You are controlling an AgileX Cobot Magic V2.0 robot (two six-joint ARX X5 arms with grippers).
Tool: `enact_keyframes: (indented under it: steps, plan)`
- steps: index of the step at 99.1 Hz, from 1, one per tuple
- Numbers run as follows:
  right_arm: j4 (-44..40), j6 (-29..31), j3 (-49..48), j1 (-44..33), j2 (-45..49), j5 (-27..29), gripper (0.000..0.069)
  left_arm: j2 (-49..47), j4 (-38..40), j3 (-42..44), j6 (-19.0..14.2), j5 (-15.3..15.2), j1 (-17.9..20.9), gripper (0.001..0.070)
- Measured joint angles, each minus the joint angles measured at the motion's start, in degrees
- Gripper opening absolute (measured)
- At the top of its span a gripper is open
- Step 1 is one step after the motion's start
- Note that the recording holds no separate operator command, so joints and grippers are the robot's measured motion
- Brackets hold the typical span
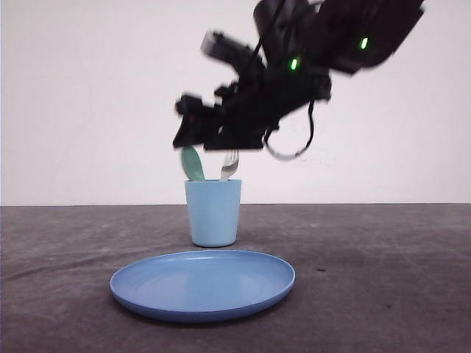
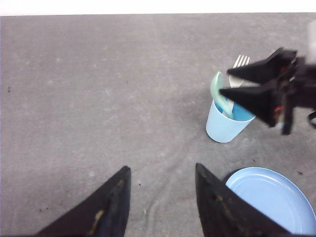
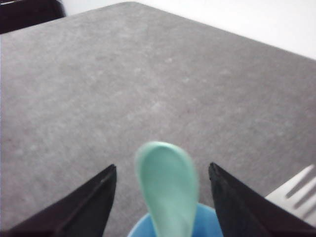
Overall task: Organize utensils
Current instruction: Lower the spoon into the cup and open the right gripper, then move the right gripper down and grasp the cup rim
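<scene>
A light blue cup stands upright on the table with the mint-green spoon and the white fork standing in it, their heads up. My right gripper hovers just above the cup, open. In the right wrist view the spoon's bowl rises between the spread fingers of the right gripper without touching either; the fork's tines are off to one side. My left gripper is open over bare table, away from the cup, and holds nothing.
A round blue plate lies in front of the cup, near the table's front edge. The left wrist view has it beside the left fingers. Grey table surface stretches to both sides, and a white wall stands behind.
</scene>
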Motion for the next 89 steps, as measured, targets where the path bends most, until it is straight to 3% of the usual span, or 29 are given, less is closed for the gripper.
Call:
enact_keyframes:
  steps: [28,56,81,89]
  plan:
    - [-21.5,-0.1,0.0,-1.5,-11.9,0.0,0.0375,0.0,0.0,0.0,0.0,0.0,0.0,0.0240]
    - [-41.9,-0.1,0.0,-7.9,-19.4,0.1,0.0375,0.0,0.0,0.0,0.5,0.0,0.0,0.0240]
    - [-38.7,-0.1,-5.0,-10.9,-19.5,0.0,0.0379,0.1,-0.5,0.0,0.9,0.0,0.0,0.0240]
    - [-35.1,0.1,-7.9,-11.1,-19.5,0.0,0.0430,0.3,-0.5,0.0,0.9,0.0,0.0,0.0240]
